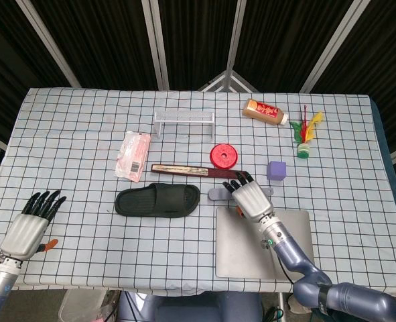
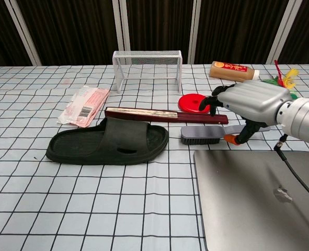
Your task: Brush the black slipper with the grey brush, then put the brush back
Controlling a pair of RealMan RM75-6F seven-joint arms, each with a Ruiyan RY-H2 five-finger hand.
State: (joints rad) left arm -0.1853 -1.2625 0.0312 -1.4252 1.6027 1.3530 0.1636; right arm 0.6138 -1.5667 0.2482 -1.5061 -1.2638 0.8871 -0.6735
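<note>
Grey brush [image 2: 202,134] lies unlifted at frame centre, beside the black slipper [image 2: 108,142]. Right hand [image 2: 248,104] hovers over its handle, fingers spread, gripping nothing; brushing and return both remain, I judge.

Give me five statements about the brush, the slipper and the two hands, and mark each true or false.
1. The right hand is over the handle of the grey brush. True.
2. The grey brush is lifted clear of the table. False: its bristles rest on the checked cloth.
3. The black slipper lies left of the brush in the chest view. True.
4. The left hand holds the slipper. False: it is open near the table's front left corner, far from it.
5. The brush lies on the laptop. False: it lies just beyond the laptop's far edge.
</note>
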